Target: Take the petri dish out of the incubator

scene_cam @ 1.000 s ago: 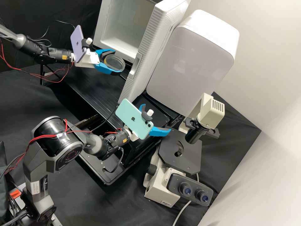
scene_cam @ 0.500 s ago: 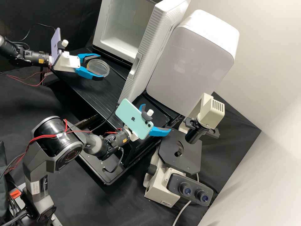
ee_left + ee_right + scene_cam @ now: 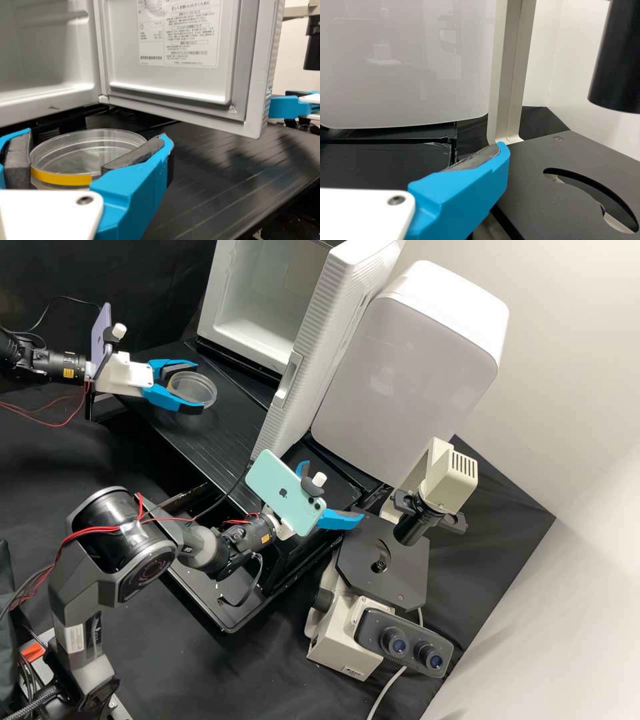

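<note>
petri dish point(image 3: 82, 155): clear, shallow, upright, with a yellow band point(image 3: 60, 176) on its side wall. It's out of the incubator point(image 3: 263, 300), in front of the open chamber at the far left of the bench, over the black ribbed platform point(image 3: 220, 433) (touching it or just above, can't tell).

left gripper point(image 3: 195, 388) is clamped on the dish, one blue finger each side, dark pads point(image 3: 132, 154) against the rim. Purple phone point(image 3: 100, 340) strapped to that wrist.

Incubator door point(image 3: 313, 353) stands open, swung to the right, inner face toward the dish. Chamber is white inside. Just right of the door is a second white cabinet point(image 3: 407, 367), closed.

right gripper point(image 3: 341, 519) is near centre, well apart from the dish, on the near side of the door. It hangs just above the left edge of the microscope stage point(image 3: 560, 150). It's fully open. Mint phone point(image 3: 285, 493) on its wrist.

microscope point(image 3: 347, 633) is near right, eyepieces facing the near side, standing on black cloth point(image 3: 507, 533).
</note>
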### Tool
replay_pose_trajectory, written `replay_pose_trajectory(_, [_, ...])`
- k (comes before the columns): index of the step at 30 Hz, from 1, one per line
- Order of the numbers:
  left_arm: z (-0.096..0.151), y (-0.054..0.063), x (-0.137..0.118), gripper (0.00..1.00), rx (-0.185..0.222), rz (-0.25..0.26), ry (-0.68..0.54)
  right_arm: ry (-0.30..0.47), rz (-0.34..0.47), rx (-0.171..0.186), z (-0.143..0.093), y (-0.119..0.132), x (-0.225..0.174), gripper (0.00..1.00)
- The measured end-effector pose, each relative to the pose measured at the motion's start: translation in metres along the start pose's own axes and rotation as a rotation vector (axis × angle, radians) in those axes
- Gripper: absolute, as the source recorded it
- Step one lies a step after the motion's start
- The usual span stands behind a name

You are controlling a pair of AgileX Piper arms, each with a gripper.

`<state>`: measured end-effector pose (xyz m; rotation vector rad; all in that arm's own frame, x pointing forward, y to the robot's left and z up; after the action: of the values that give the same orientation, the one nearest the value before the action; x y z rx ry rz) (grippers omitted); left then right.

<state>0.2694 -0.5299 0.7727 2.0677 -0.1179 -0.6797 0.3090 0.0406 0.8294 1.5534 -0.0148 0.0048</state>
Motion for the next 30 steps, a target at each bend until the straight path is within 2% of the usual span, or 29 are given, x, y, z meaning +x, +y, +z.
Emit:
replay_pose_trajectory(4, [0.000,-0.005,0.001,0.00,0.004,-0.015,-0.001,0.000,0.000,0.000,0.000,0.000,0.000,1.00])
replay_pose_trajectory(11, [-0.005,-0.025,0.016,0.00,0.040,-0.074,0.011,0.000,0.000,0.000,0.000,0.000,0.000,1.00])
replay_pose_trajectory(18, [-0.008,-0.029,0.028,0.00,0.013,-0.070,0.030,0.000,0.000,0.000,0.000,0.000,0.000,1.00])
replay_pose_trajectory(27, [-0.009,-0.033,0.035,0.00,0.003,-0.072,0.025,0.000,0.000,0.000,0.000,0.000,0.000,1.00])
replay_pose_trajectory(28, [-0.009,-0.034,0.035,1.00,0.002,-0.073,0.026,0.000,0.000,0.000,0.000,0.000,0.000,1.00])
replay_pose_trajectory(30, [-0.008,-0.034,0.035,1.00,-0.013,-0.072,0.025,0.000,0.000,0.000,0.000,0.000,0.000,1.00])
